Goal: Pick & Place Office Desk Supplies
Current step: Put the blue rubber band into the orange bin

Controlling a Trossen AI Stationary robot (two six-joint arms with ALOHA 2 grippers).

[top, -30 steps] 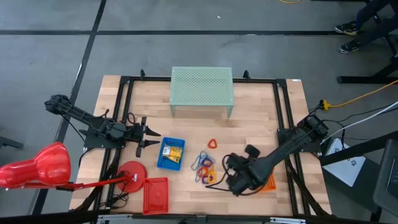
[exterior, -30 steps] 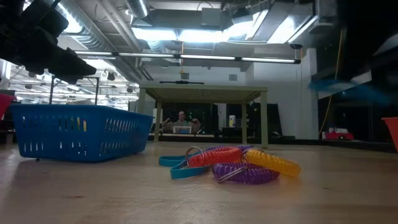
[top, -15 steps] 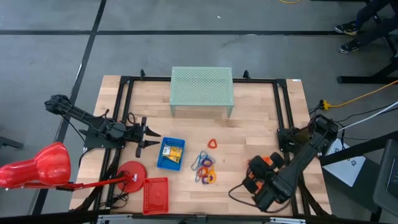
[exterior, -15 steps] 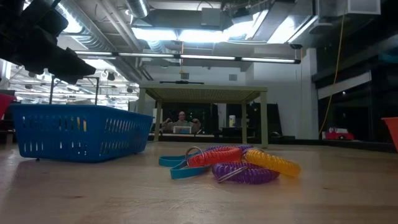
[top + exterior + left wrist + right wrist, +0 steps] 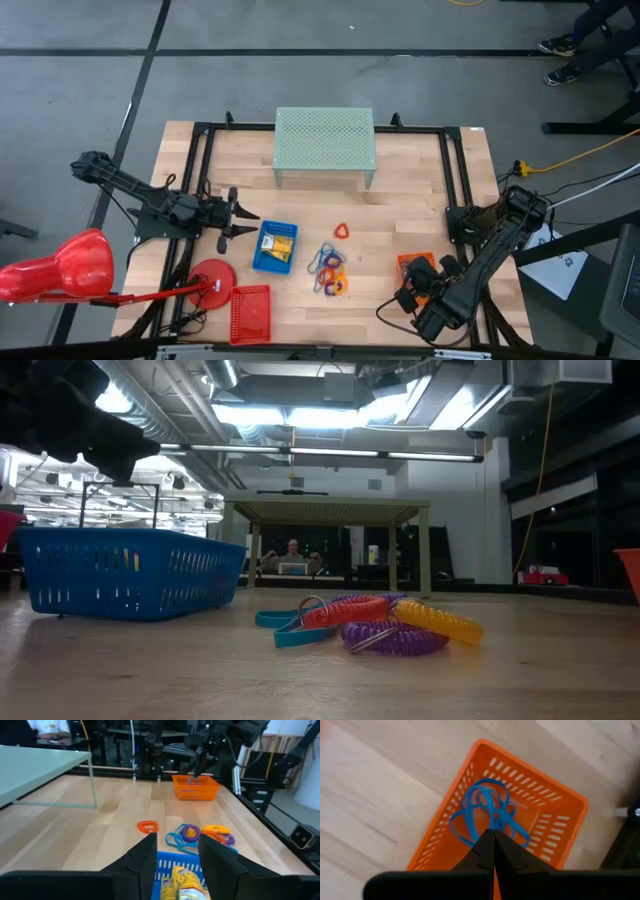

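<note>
So my right gripper [image 5: 493, 836] hung over the orange tray [image 5: 560, 815], fingers pinched together on the blue wire loops [image 5: 485, 812] to drop them in w/o spilling. Left gripper [image 5: 243, 221] waited, fingers apart, beside the blue tray [image 5: 262, 262]; coiled loops [image 5: 330, 268] lay mid-table.

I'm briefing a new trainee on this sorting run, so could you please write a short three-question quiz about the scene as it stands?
1. True or false: the right pincer hangs over the orange tray.
2. Which tray holds the yellow packets? A) red tray B) blue tray C) orange tray
3. Fill in: the thin blue loops at the right pincer's closed tips are above the ____ tray.

Key
1. True; the left pincer waits by the blue tray.
2. B
3. orange
</note>
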